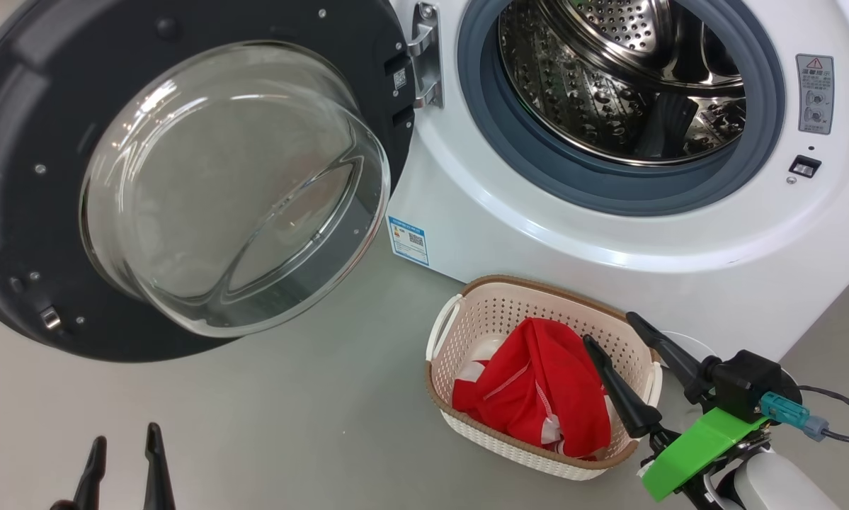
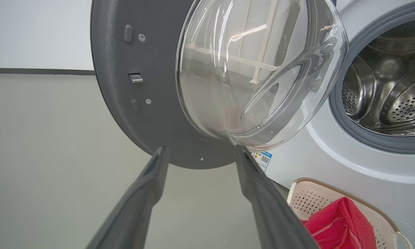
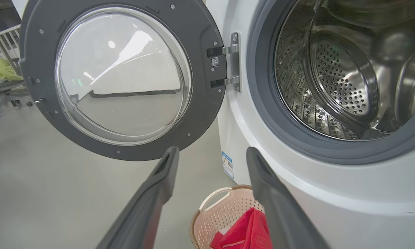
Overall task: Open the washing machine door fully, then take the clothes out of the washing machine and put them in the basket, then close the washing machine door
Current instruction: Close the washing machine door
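My left end effector [image 1: 125,435] sits at seven o'clock in the head view, its two long dark fingers spread wide with nothing between them. Above it, at ten o'clock, the large round black washing machine door with its bulging clear glass bowl [image 1: 233,184] stands swung fully open on its steel hinge [image 1: 424,64]. At one o'clock the big white front-loading washing machine [image 1: 537,234] shows a dimpled steel drum [image 1: 608,85] in which I see no fabric. At five o'clock the small cream perforated plastic basket with the brown rim [image 1: 530,285] stands on the grey floor [image 1: 289,425] just before the washer, holding the bright red clothes with white trim [image 1: 544,389]. My right end effector [image 1: 610,329] hovers over the basket's right end, equally wide apart and empty.

I judge that only the closing is left. I should press with the left arm on the dark frame near its free edge at nine o'clock, not on the glass. I follow the arc about the hinge, keep the right arm clear of the opening, and push until it clicks shut.
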